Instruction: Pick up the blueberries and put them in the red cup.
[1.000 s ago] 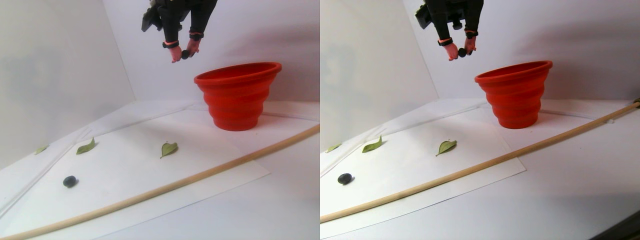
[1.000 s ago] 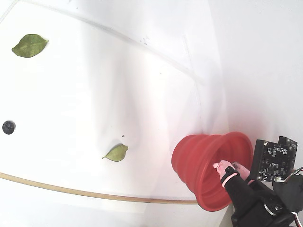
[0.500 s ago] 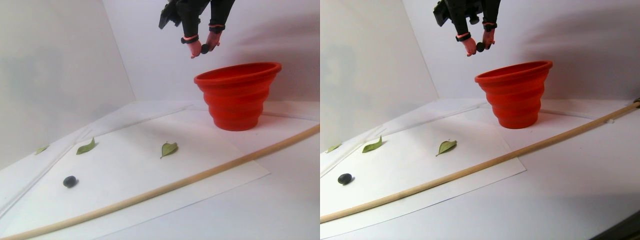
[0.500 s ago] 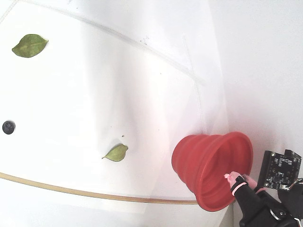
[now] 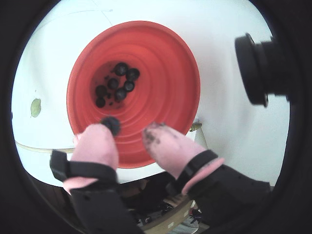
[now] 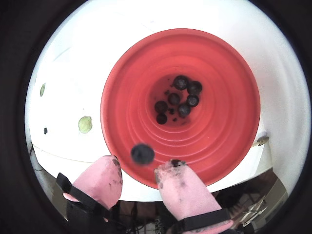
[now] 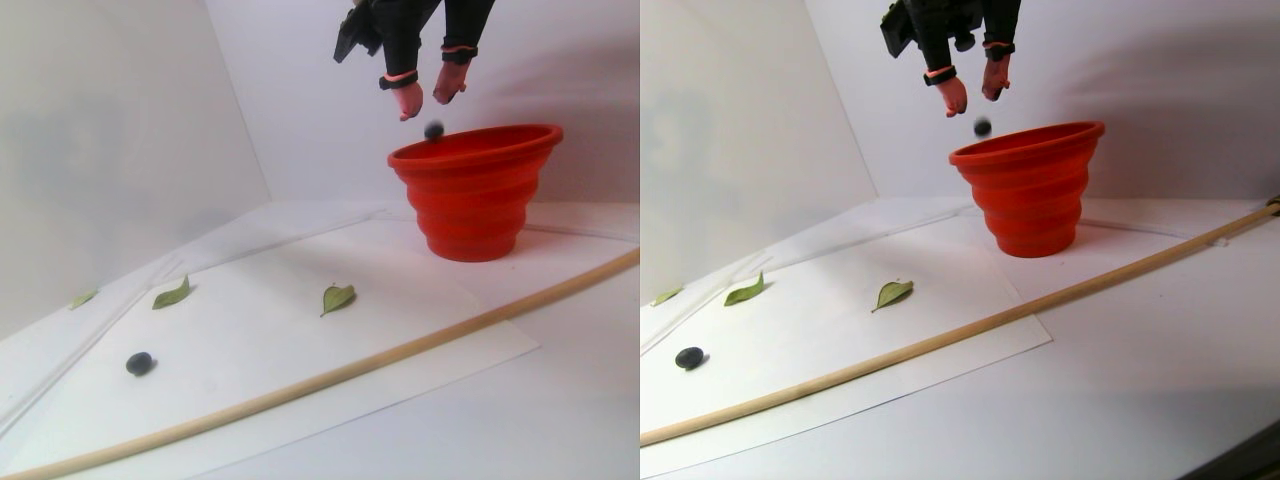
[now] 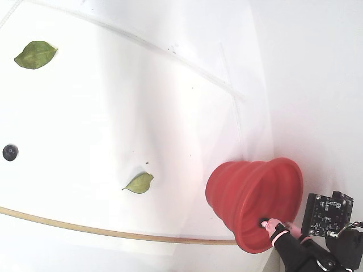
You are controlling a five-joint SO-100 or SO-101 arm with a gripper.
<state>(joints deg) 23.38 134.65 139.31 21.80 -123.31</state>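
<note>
The red cup (image 5: 165, 87) stands on white paper and also shows in the other wrist view (image 6: 224, 126), the stereo pair view (image 7: 470, 200) and the fixed view (image 8: 244, 192). Several blueberries (image 5: 117, 85) lie at its bottom (image 6: 178, 100). My gripper (image 5: 126, 130) hangs open just above the cup's rim (image 7: 425, 105), its pink fingertips stained dark. One blueberry (image 6: 142, 153) is in the air just below the fingertips, over the rim (image 7: 433, 130), touching neither finger. Another blueberry (image 7: 139, 363) lies far off on the paper (image 8: 9, 152).
Green leaves (image 7: 337, 297) (image 7: 172, 294) (image 8: 35, 54) lie on the paper. A long wooden stick (image 7: 400, 345) runs across the paper's front edge. White walls stand behind and left of the cup. A second camera (image 5: 258, 68) juts out beside the gripper.
</note>
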